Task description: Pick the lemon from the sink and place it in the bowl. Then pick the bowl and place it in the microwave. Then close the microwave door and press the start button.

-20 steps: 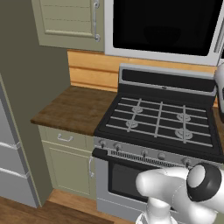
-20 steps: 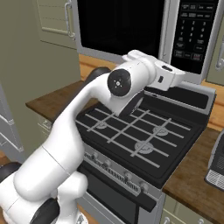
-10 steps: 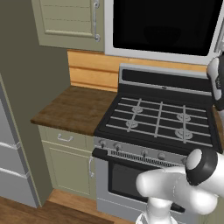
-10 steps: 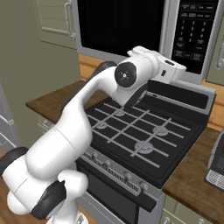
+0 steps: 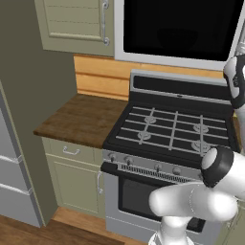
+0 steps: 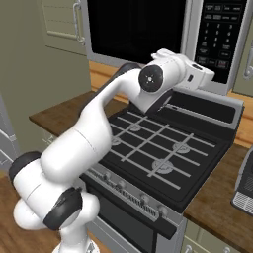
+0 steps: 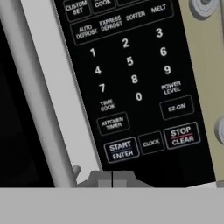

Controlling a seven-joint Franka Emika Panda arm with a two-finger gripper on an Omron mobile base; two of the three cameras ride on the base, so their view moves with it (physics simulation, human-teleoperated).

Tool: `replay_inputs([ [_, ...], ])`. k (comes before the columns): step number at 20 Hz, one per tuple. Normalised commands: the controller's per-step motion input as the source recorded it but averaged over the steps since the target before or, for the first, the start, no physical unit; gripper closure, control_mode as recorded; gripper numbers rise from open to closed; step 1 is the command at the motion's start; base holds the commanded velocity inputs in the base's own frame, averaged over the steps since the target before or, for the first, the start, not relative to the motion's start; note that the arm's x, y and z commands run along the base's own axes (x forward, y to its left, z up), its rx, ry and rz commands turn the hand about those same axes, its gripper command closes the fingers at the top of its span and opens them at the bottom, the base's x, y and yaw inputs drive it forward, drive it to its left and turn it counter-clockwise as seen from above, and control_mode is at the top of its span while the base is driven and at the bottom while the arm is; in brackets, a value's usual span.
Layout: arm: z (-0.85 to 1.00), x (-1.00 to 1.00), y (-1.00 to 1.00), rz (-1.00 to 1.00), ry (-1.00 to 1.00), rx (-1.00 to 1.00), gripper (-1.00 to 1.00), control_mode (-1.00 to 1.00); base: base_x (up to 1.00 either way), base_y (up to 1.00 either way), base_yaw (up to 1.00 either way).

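The microwave [image 6: 148,34] hangs over the stove with its microwave door [image 5: 177,28] closed, the black window dark. Its long silver bar handle [image 7: 35,87] runs beside the black control panel [image 7: 131,65]. My gripper [image 7: 112,180] is shut with nothing in it, its tips just below the START/ENTER button [image 7: 121,150] and close to the panel. From the right base, the gripper [image 6: 210,76] points at the lower edge of the control panel [image 6: 217,39]. The lemon, the bowl and the sink are out of view.
A black gas stove [image 5: 167,129] with an oven below stands under the arm. A wooden counter [image 5: 76,119] lies to its left, with green cabinets [image 5: 72,21] above it. A grey appliance [image 6: 244,183] sits on the counter at the right.
The arm's elbow has risen, and the hand has moved up and forward, closer to the bottom of the control panel. The gripper stays shut.
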Motion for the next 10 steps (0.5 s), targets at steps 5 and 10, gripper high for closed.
replay_inputs([
  [5,0.0,0.2,-0.24,0.0,0.0,0.03,1.0,-1.0,0.0,0.0,0.0],
  [10,0.0,0.2,-0.14,0.0,0.0,0.02,1.0,-1.0,0.0,0.0,0.0],
])
